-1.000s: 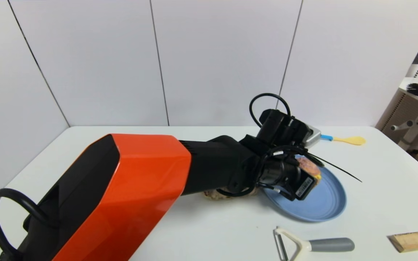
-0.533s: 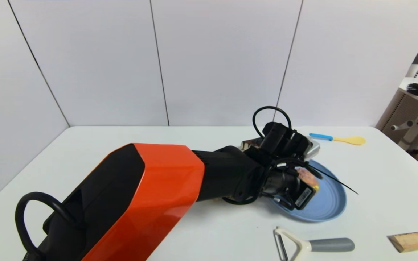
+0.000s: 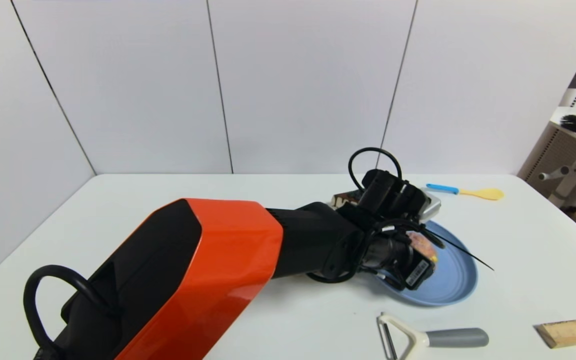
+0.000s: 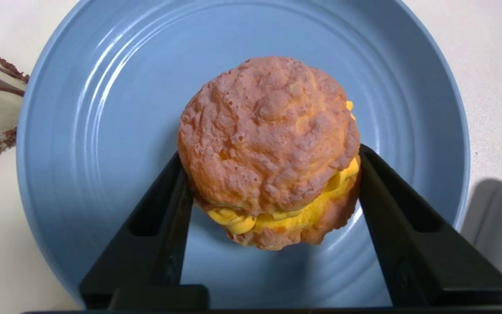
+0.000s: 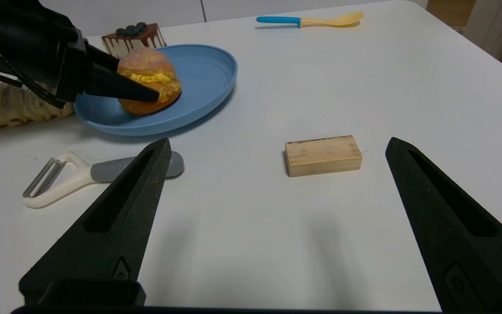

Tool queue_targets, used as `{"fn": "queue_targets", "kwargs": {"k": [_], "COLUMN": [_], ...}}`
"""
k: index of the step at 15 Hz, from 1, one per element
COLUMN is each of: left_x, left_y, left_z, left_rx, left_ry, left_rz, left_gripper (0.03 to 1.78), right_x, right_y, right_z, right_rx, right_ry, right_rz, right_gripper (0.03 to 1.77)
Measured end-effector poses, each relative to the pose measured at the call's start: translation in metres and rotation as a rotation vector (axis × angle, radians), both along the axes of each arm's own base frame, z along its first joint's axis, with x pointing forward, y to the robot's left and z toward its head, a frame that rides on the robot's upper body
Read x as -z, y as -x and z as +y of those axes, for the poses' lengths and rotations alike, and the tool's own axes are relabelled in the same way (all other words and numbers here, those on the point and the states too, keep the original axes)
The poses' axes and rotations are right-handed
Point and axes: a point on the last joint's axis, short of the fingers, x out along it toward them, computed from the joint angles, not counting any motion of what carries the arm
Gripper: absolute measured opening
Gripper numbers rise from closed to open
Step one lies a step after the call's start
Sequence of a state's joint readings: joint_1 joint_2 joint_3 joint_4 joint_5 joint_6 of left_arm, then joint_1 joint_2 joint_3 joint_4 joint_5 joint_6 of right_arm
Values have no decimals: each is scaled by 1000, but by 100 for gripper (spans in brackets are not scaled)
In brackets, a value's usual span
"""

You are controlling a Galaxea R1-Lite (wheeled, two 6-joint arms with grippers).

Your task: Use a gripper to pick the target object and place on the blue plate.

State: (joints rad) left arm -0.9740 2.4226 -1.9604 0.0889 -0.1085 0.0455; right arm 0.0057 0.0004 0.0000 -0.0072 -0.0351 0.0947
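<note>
The target object (image 4: pixel 268 135), a golden-brown bun with yellow cream, sits low over the middle of the blue plate (image 4: pixel 81 131) and seems to rest on it in the right wrist view, where the bun (image 5: pixel 148 72) lies inside the plate (image 5: pixel 207 74). My left gripper (image 4: pixel 270 150) is opening to release the bun, a black finger still beside it on each side. From the head, the left gripper (image 3: pixel 424 248) reaches over the plate (image 3: pixel 450 282). My right gripper (image 5: pixel 277 141) hangs open above bare table, nothing between its fingers.
A chocolate-topped cake slice (image 5: pixel 135 35) stands just behind the plate and a long bread loaf (image 5: pixel 11 107) lies beside it. A peeler (image 3: pixel 428 337) and a wooden block (image 3: pixel 563 333) lie near the front edge. A blue-handled yellow spoon (image 3: pixel 468 191) lies at the back.
My left arm came down and drew in a little, lowering the bun onto the plate. Over the last half second it has hardly moved.
</note>
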Motion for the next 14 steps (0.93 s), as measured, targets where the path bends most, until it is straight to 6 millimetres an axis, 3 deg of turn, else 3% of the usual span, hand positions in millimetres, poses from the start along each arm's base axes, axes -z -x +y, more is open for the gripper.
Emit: {"fn": "queue_targets", "kwargs": {"k": [3, 9, 12, 14], "left_x": [-7, -52, -85, -113], "left_y": [1, 26, 41, 59], "left_z": [2, 31, 51, 77], "left_rx": [1, 10, 17, 17], "left_ry": [11, -5, 27, 35], "left_rz": [-8, 1, -21, -27], "left_gripper": [138, 155, 160, 163], "right_x": [0, 0, 0, 0], "right_y": [0, 0, 0, 0], "right_z": [0, 0, 0, 0], "right_rx": [1, 0, 0, 0], "right_ry": [0, 0, 0, 0], "right_rz": [0, 0, 0, 0], "right_gripper": [170, 170, 170, 170]}}
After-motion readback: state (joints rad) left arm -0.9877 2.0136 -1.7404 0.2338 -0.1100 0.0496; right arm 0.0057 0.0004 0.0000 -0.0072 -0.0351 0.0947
